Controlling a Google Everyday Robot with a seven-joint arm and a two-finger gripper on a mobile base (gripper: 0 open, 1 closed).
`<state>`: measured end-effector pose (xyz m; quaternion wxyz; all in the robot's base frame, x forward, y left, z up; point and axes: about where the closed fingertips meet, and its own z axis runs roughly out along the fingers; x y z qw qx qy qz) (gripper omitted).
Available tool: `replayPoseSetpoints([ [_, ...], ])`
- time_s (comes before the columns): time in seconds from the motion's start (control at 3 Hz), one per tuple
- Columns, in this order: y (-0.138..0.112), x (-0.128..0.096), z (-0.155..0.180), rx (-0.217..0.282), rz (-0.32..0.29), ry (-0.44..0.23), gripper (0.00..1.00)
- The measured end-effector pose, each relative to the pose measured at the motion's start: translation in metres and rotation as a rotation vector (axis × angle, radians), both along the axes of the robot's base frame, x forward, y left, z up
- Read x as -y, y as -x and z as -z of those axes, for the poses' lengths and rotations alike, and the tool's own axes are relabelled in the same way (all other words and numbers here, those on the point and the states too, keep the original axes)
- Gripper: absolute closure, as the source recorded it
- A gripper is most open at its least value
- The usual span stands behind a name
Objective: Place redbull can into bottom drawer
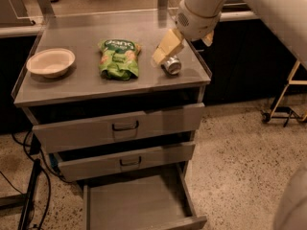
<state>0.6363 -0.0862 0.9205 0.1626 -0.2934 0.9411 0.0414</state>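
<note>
Redbull can [171,65] (slim, shiny cyl.) on metal cabinet top [86,35], gripper [162,57] just above.

The pale yellow gripper [163,55], on a white arm [199,8] right of centre at the top, sits just above the silver redbull can [171,65], which has faint blue-grey markings and a shiny end. A green snack bag [119,57] with white lettering and yellowish patches lies at upper middle, and a cream bowl [50,62] at upper left. The cabinet top [86,87], the dark-handled upper drawers [158,121] and the bottom drawer [134,202] are plain grey, and the floor [240,152] is beige with dark speckles.
</note>
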Motion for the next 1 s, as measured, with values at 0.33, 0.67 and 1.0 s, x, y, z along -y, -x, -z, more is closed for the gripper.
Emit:
replayPoseSetpoints([
  [0.33, -0.016, -0.009, 0.009, -0.006, 0.016, 0.01, 0.0],
  [0.67, -0.034, -0.014, 0.015, -0.008, 0.034, 0.026, 0.0],
  [1.0, -0.052, -0.015, 0.025, -0.009, 0.057, 0.05, 0.0],
])
